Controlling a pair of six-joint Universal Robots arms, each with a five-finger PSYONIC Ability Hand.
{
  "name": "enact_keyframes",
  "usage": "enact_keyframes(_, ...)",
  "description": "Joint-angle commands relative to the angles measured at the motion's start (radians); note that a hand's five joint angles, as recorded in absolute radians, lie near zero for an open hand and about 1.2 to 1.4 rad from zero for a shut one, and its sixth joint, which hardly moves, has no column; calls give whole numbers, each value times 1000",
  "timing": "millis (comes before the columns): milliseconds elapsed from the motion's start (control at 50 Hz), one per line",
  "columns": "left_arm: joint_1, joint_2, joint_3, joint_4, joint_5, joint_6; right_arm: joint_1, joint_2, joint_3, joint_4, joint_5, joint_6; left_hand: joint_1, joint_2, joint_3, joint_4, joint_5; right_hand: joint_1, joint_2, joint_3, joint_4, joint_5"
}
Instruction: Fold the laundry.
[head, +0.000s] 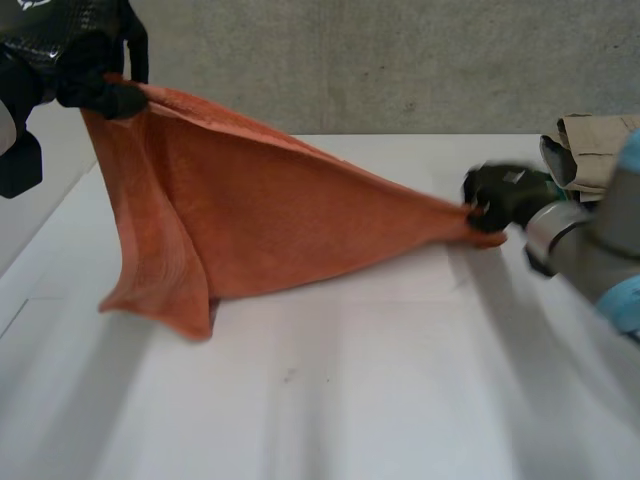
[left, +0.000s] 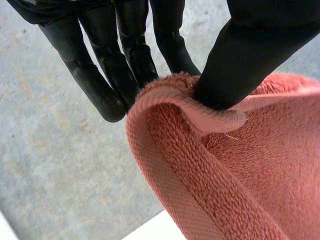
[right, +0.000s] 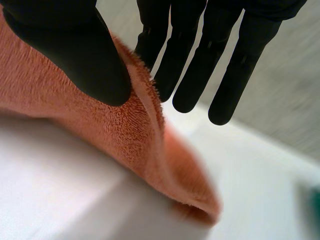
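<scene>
Above the tabletop (head: 350, 400) hung the towel (head: 260, 220); the left hand (head: 95, 90) pinched a corner high, the right hand (head: 500, 195) another low, fingers (right: 185, 75) clamped on cloth. Even tension and level hands would likely suit the fold.

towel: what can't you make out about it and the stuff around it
- Orange towel, head view: its lower end bunches on itself, hiding the free corners.
- Left hand, head view: dark against its arm, so the pinch is hard to read there.
- Brown object, head view: cut off by the edge and the right arm.
- Green patch, right wrist view: cut off by the edge.
</scene>
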Motion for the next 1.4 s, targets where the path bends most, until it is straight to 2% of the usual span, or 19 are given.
enact_keyframes(20,86,-46,-106,7,47,2,-71,-273,-56,238,-92,-41,256,195,215,197,232,265,221,211,202,233)
enact_keyframes(60,103,-73,-124,24,54,6,-74,-298,-78,316,-86,-79,256,195,215,197,232,265,221,211,202,233)
enact_keyframes(160,139,-212,-175,79,60,16,-23,-325,-125,584,-5,-263,256,195,215,197,232,265,221,211,202,233)
enact_keyframes(260,125,-367,-161,127,53,45,27,-272,-141,635,40,-383,256,195,215,197,232,265,221,211,202,233)
enact_keyframes(360,91,-521,-22,246,17,70,58,-90,-222,504,86,-378,256,195,215,197,232,265,221,211,202,233)
enact_keyframes(380,76,-562,47,292,-1,65,61,-30,-278,440,109,-372,256,195,215,197,232,265,221,211,202,233)
enact_keyframes(460,39,-598,251,442,-54,47,64,65,-457,248,164,-351,256,195,215,197,232,265,221,211,202,233)
enact_keyframes(600,17,-540,477,740,-145,-95,78,46,-656,-71,193,-277,256,195,215,197,232,265,221,211,202,233)
enact_keyframes(700,22,-501,492,796,-148,-168,86,-19,-641,-149,186,-236,256,195,215,197,232,265,221,211,202,233)
enact_keyframes(820,68,-455,370,759,-164,-179,75,-78,-527,-49,138,-231,256,195,215,197,232,265,221,211,202,233)
enact_keyframes(900,102,-391,163,759,-153,-191,50,-118,-382,58,77,-229,256,195,215,197,232,265,221,211,202,233)
enact_keyframes(980,129,-342,-99,825,-99,-220,35,-148,-166,112,3,-225,256,195,215,197,232,265,221,211,202,233)
enact_keyframes(1040,140,-336,-217,877,-59,-226,34,-143,-64,106,-32,-223,256,195,215,197,232,265,221,211,202,233)
enact_keyframes(1120,154,-348,-369,957,10,-221,32,-77,39,72,-63,-234,256,195,215,197,232,265,221,211,202,233)
enact_keyframes(1200,163,-374,-446,1009,53,-200,32,26,54,52,-55,-260,256,195,215,197,232,265,221,211,202,233)
enact_keyframes(1280,183,-380,-463,1015,50,-165,15,92,47,49,3,-275,256,195,215,197,232,241,197,187,179,210)
enact_keyframes(1340,201,-377,-462,1001,37,-151,4,99,46,45,60,-256,256,195,215,197,232,39,-5,-15,-23,7)
enact_keyframes(1360,208,-372,-459,991,31,-143,1,102,46,48,105,-222,256,195,215,197,232,-156,-200,-211,-219,-188)
enact_keyframes(1400,211,-368,-454,980,25,-142,3,101,50,51,150,-177,256,195,215,197,232,-354,-398,-408,-416,-386)
